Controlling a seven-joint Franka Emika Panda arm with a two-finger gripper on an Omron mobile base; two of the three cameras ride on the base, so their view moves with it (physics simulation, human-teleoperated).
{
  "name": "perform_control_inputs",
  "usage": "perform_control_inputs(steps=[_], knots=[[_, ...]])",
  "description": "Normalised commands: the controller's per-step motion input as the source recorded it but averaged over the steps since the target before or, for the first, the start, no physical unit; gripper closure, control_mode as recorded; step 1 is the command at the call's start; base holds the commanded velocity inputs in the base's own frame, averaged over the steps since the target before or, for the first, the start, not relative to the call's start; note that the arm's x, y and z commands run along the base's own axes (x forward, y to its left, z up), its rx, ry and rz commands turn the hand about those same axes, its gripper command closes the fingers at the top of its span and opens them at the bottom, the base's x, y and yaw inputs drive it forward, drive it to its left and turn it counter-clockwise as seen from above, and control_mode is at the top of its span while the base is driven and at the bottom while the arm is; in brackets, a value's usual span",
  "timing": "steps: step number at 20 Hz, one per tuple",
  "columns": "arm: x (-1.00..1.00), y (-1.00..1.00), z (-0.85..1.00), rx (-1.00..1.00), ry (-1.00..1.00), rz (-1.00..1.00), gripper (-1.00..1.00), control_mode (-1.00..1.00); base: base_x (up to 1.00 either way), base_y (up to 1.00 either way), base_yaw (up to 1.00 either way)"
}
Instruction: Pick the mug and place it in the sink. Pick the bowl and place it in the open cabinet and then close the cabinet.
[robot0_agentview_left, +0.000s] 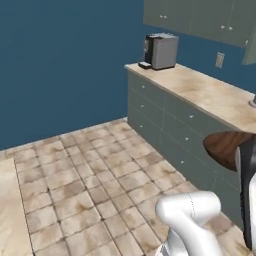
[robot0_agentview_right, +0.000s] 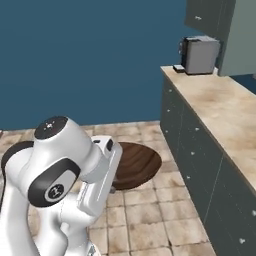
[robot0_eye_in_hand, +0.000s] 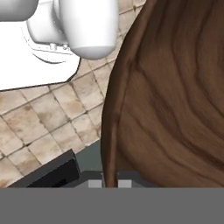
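Observation:
The bowl (robot0_agentview_right: 137, 164) is a wide, shallow dish of dark brown wood. It hangs tilted in the air over the tiled floor, in front of the counter, and also shows as the bowl (robot0_agentview_left: 224, 146) at the right edge of the left base view. My gripper (robot0_eye_in_hand: 110, 183) is shut on the bowl's (robot0_eye_in_hand: 175, 100) rim, which runs up between the two fingertips. The grey-green wall cabinet (robot0_agentview_left: 200, 17) hangs above the counter, and in the right base view one cabinet (robot0_agentview_right: 240, 37) door juts forward. The mug and the sink are out of view.
A long beige counter (robot0_agentview_left: 210, 92) over grey-green drawers runs along the right. A grey coffee machine (robot0_agentview_left: 161, 51) stands at its far end, against the blue wall. A wall outlet (robot0_agentview_left: 219, 59) sits above the counter. Tiled floor (robot0_agentview_left: 90, 175) lies open to the left.

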Motion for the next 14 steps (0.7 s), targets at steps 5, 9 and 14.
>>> perform_control_inputs(steps=[5,9,14], knots=[[0.00,0.00,0.00,0.00,0.00,0.00,1.00,1.00,0.59,-0.04,-0.50],[0.00,0.00,0.00,0.00,0.00,0.00,1.00,1.00,0.58,0.00,-0.60],[0.00,0.00,0.00,0.00,0.00,0.00,1.00,1.00,0.58,0.00,-0.61]])
